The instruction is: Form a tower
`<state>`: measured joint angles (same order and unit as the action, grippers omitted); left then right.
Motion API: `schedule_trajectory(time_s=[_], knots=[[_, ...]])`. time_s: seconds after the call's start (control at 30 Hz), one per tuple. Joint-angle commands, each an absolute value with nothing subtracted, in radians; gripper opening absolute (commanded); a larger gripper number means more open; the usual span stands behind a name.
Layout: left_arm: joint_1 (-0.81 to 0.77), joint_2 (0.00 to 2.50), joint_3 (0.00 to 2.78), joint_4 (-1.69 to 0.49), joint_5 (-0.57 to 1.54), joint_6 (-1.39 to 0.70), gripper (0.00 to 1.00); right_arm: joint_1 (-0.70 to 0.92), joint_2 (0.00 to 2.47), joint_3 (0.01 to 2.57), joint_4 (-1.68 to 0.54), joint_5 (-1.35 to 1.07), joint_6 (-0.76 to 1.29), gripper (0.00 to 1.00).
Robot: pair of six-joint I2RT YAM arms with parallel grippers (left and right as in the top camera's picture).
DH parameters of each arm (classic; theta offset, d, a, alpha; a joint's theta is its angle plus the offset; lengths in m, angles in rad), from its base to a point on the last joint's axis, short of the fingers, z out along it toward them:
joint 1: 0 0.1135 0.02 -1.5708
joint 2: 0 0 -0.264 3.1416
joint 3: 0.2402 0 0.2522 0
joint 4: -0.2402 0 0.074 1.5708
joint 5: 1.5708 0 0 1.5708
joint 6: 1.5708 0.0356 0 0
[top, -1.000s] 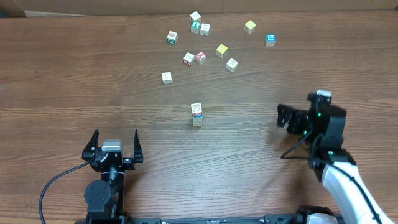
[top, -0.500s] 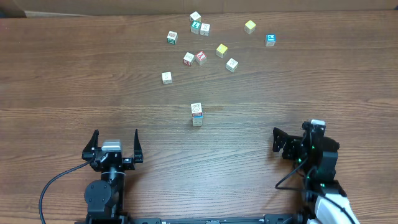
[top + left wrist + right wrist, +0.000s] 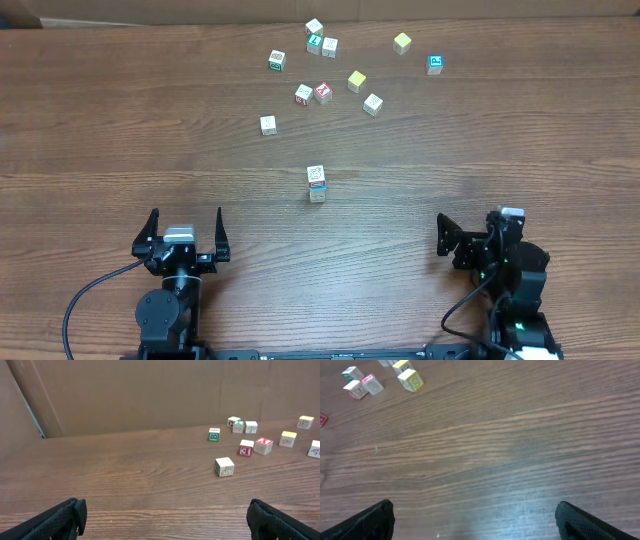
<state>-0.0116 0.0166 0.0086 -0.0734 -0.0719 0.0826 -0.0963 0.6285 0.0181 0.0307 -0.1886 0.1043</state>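
- The tower [image 3: 316,184] stands in the middle of the table [image 3: 120,130]. It is a short, one-cube-wide column with a whitish top. It looks two cubes high, though the count is hard to make out from above.
- The loose cubes [image 3: 356,81] lie scattered across the far side, well apart from the tower. A pale cube [image 3: 267,125] sits alone on the far left of the tower and is the nearest to it.
- The left gripper [image 3: 186,222] sits at the near edge on the left, its fingers spread wide with nothing between them.
- The right gripper [image 3: 445,238] sits near the edge on the right, pointing left. It is also spread and empty, and its wrist view shows only bare wood between the fingertips.
- Step in hand, as I judge it: the right arm is still drawing back toward the near edge. Neither arm is reaching and no cube is being carried.
- The next move calls for one arm to reach to the far side and close on a single cube that stands clear of its neighbours.
- That cube then has to be set down squarely on the tower's top. The column is narrow, so an off-centre set-down or a brush from a finger could topple it.
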Motion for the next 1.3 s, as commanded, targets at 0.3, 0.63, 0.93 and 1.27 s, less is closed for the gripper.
schedule_trajectory(time_s=[0.3, 0.63, 0.93, 1.27], knots=[[-0.015, 0.005, 0.005, -0.071, -0.074, 0.105, 1.0, -0.012, 0.171, 0.008, -0.069, -0.181, 0.096, 1.0], [-0.014, 0.005, 0.005, -0.071, -0.074, 0.105, 1.0, -0.011, 0.002, 0.008, -0.067, -0.185, 0.103, 1.0], [-0.014, 0.005, 0.005, -0.071, -0.074, 0.105, 0.99, -0.01, 0.002, 0.008, -0.066, -0.185, 0.103, 1.0], [-0.014, 0.005, 0.005, -0.071, -0.074, 0.105, 1.0, -0.01, 0.003, 0.008, -0.066, -0.184, 0.103, 1.0]])
